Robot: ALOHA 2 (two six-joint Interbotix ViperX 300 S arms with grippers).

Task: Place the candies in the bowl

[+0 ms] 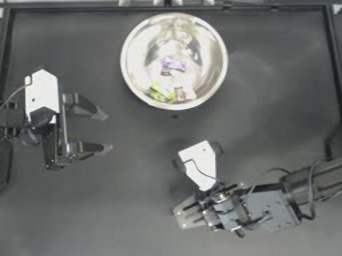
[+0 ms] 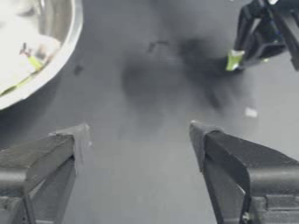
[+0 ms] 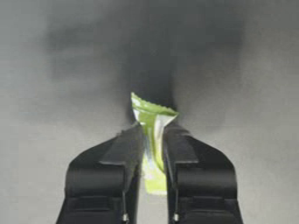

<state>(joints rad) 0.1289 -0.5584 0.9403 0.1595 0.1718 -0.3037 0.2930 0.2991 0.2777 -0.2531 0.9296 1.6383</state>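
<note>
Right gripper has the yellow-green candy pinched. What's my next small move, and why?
Probably carry the right gripper up the table toward the bowl, keeping it shut. Its jaws are clamped on the yellow-green candy, but in the top view it sits well short of the bowl, where other candies already lie. The left gripper waits open at the left.

A: What else was out there?
B: Just the dark table (image 1: 133,210), matte, with soft shadows across it.
A: Anything on it?
B: One tiny dark speck (image 1: 175,116) near the middle. A black frame (image 1: 67,7) ran along the far edge and both sides.
</note>
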